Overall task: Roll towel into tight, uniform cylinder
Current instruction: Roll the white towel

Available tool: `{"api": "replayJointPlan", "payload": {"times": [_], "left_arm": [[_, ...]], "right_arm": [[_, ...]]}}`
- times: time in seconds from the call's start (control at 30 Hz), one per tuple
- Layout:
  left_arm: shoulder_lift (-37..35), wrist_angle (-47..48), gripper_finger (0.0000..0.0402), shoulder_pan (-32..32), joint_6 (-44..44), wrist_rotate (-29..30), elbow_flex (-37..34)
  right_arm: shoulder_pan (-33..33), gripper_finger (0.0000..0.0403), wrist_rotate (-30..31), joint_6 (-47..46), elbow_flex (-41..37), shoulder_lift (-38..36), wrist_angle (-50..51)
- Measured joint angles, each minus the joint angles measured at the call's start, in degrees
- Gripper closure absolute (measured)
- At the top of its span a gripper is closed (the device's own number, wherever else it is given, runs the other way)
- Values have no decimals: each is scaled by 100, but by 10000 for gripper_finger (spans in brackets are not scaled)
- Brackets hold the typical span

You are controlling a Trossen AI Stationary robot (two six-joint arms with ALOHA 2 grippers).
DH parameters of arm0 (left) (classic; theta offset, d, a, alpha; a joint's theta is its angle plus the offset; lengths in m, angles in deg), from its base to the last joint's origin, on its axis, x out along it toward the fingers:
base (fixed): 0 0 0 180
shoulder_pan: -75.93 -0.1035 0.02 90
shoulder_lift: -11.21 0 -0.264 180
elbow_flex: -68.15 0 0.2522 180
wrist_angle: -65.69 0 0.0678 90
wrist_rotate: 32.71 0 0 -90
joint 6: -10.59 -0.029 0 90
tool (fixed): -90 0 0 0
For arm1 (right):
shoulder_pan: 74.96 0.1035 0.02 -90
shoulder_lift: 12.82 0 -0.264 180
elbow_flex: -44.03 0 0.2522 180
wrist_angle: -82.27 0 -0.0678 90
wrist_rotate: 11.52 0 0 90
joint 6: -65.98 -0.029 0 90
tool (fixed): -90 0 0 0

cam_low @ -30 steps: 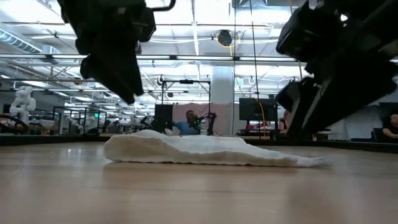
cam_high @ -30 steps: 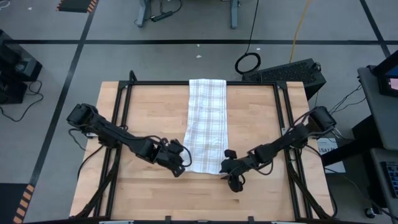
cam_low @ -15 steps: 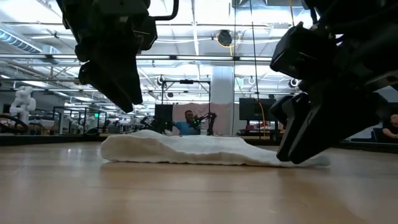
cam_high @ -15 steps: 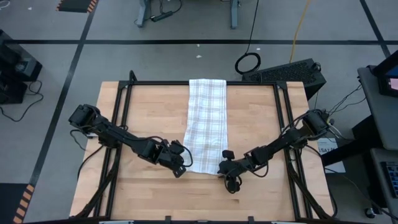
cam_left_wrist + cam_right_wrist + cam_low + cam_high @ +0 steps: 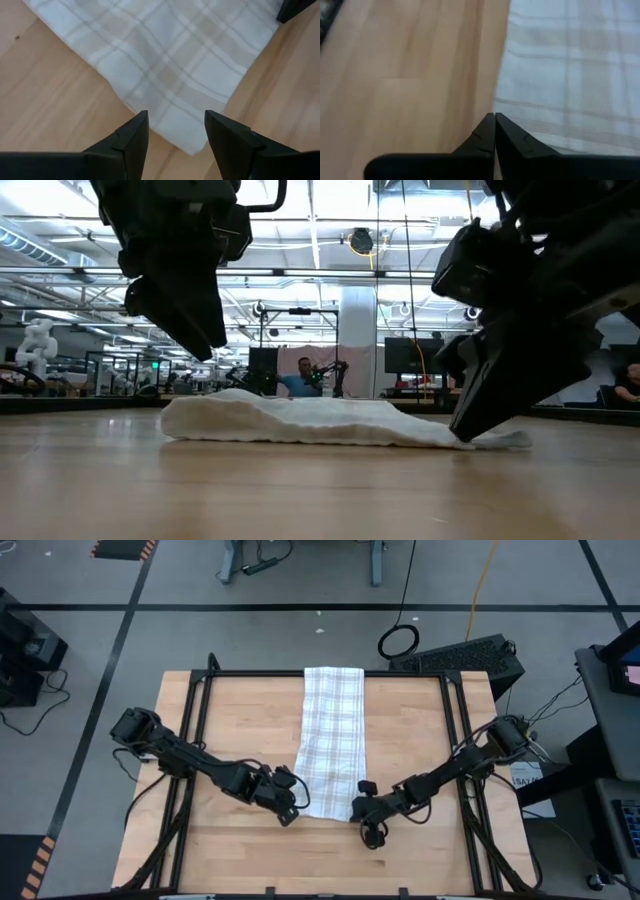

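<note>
Right gripper [image 5: 358,808], fingers pressed together at the near right corner of the towel [image 5: 331,740]; whether cloth lies between them cannot be told. Folded into a long strip, the towel lies flat down the middle of the wooden table [image 5: 240,710]. Left gripper [image 5: 295,802] hovers half-open over the near left corner. For an even cylinder, both corners should be pinched level before rolling.
</note>
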Motion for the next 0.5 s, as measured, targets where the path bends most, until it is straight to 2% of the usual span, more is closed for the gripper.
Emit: {"api": "replayJointPlan", "payload": {"times": [0.2, 0.3, 0.4, 0.5], "left_arm": [[-26, -21, 204, 0, -31, -66, 2], [82, -5, 204, 2, -374, -63, 10], [224, -252, 204, 37, -1367, -208, 2], [299, -789, 204, 156, -2725, -260, 6]], "right_arm": [[4, 402, 21, -121, 54, -367, 224], [4, 402, 34, -179, 52, -383, 371], [2, 402, 27, -391, 52, -391, 396], [2, 401, 0, -681, 52, -391, 374]]}}
